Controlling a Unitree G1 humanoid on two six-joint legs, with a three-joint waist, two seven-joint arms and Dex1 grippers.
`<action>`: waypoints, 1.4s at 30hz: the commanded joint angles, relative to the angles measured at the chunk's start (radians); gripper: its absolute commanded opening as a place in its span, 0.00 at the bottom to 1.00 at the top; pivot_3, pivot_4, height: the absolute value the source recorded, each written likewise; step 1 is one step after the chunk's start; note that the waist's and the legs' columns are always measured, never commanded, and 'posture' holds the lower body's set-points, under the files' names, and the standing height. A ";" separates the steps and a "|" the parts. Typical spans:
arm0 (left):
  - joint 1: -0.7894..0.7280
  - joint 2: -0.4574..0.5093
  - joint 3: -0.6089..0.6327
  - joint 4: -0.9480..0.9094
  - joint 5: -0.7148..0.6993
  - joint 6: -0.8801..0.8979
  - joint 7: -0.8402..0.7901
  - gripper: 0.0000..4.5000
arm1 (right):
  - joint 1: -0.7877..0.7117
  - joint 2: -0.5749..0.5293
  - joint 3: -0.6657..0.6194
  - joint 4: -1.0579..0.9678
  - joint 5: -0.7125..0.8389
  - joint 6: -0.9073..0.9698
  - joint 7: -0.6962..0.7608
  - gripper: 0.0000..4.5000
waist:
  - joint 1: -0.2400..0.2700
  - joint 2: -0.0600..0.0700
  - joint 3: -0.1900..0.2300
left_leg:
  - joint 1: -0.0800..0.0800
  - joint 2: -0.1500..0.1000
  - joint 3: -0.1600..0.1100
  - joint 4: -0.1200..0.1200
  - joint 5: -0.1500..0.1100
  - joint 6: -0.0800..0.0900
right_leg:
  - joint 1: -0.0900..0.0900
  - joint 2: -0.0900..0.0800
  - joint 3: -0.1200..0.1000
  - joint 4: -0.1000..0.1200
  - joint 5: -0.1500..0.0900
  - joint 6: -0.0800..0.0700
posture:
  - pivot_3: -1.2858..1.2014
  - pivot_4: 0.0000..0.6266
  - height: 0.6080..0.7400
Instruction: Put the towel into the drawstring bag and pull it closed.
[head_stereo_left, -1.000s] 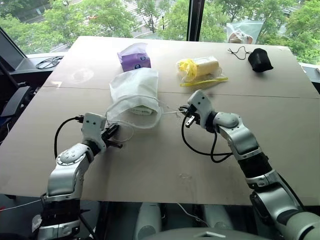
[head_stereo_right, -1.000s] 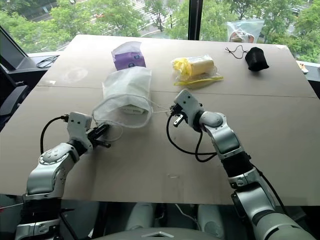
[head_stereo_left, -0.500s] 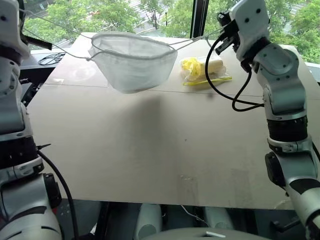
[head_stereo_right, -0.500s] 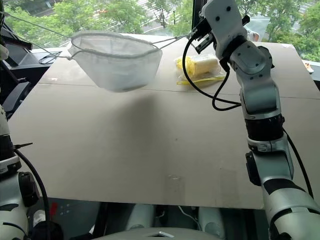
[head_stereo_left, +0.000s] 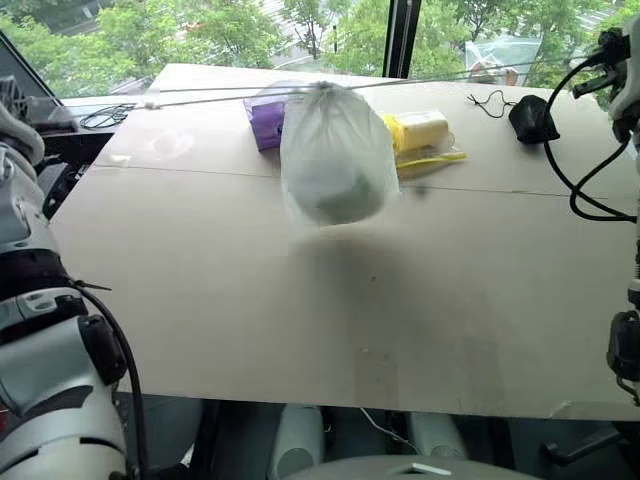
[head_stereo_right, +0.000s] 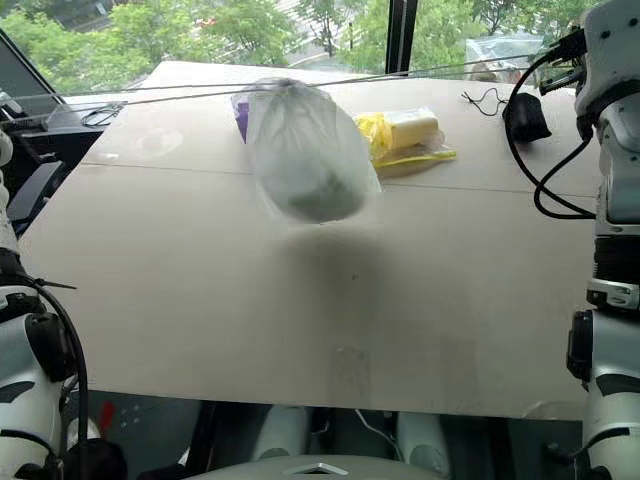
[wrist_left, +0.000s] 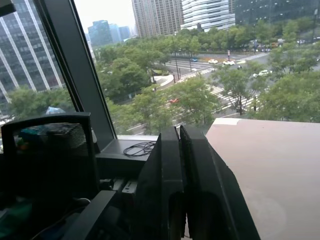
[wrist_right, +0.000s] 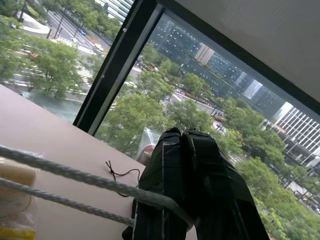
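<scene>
A: The drawstring bag (head_stereo_left: 333, 155) hangs in the air above the counter (head_stereo_left: 330, 290), its mouth gathered to a tight neck at the top. A greenish mass low inside it is judged to be the towel (head_stereo_left: 340, 195), though the fabric blurs its outline. Which step does this show?

B: The closing pull, near its end. The cords (head_stereo_left: 215, 95) run taut from the neck outward to either side, nearly level. The right claw (wrist_right: 182, 165) has its fingers pressed together on the cord, which crosses them in the right wrist view. The left claw (wrist_left: 177, 165) is also pressed together; what it pinches cannot be made out in its own view.

A: And the objects behind?

B: A purple packet (head_stereo_left: 262, 115), a clear bag with yellow contents (head_stereo_left: 420, 135) and a black pouch (head_stereo_left: 530, 118) lie on the counter beyond the hanging bag, apart from it.

A: What does the next move call for?

B: Probably lowering both arms evenly, so the closed bag settles on the counter without swinging into those objects.
</scene>
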 joint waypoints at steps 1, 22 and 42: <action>0.046 -0.056 -0.050 -0.148 -0.083 0.042 -0.150 0.01 | 0.119 -0.030 -0.002 -0.230 0.176 0.126 0.199 0.00 | -0.003 0.001 0.000 | 0.001 0.000 0.000 0.000 0.000 0.000 | 0.001 0.000 0.001 0.001 0.000 0.000 | 0.52 0.24 1.00; 1.097 -0.028 -0.041 -0.839 -0.344 0.342 -0.639 0.99 | 1.016 -0.073 0.003 -0.823 0.327 0.205 0.383 1.00 | -0.003 0.001 -0.002 | 0.013 0.005 -0.014 0.002 -0.007 0.001 | 0.010 -0.006 0.003 0.004 -0.008 -0.004 | 0.52 0.24 1.00; 1.608 0.009 0.114 -1.024 -0.225 0.181 -0.821 0.99 | 1.196 -0.049 -0.224 -0.774 0.385 0.051 0.503 1.00 | -0.003 0.005 -0.004 | 0.012 0.002 -0.021 -0.001 -0.008 0.002 | 0.015 -0.009 -0.004 -0.004 -0.011 -0.002 | 0.52 0.24 1.00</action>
